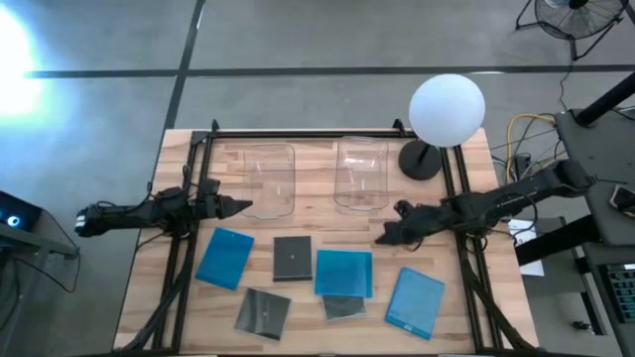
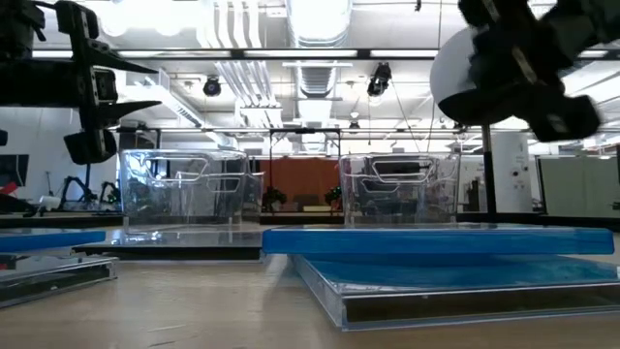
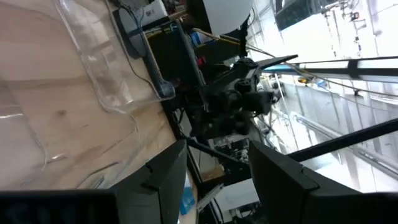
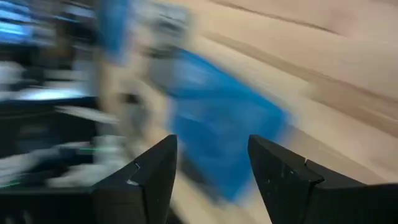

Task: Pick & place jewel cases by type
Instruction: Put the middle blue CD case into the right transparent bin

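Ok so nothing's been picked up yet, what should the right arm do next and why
Probably bring the open right gripper down onto the middle blue case, the nearest one to it. All six cases lie on the table, both bins look empty, and the left gripper waits by the left bin.

Three translucent bright blue square plastic jewel cases point(image 1: 225, 258) point(image 1: 343, 274) point(image 1: 415, 301) are showing across the lower middle of the high view, among three dark grey ones point(image 1: 292, 259) point(image 1: 263, 312) point(image 1: 344, 307). Above them two clear plastic bins point(image 1: 269, 179) point(image 1: 361, 173) are sitting on the pale, grain-streaked wooden table point(image 1: 179, 297), beside a white globe lamp point(image 1: 446, 109) on a black base.
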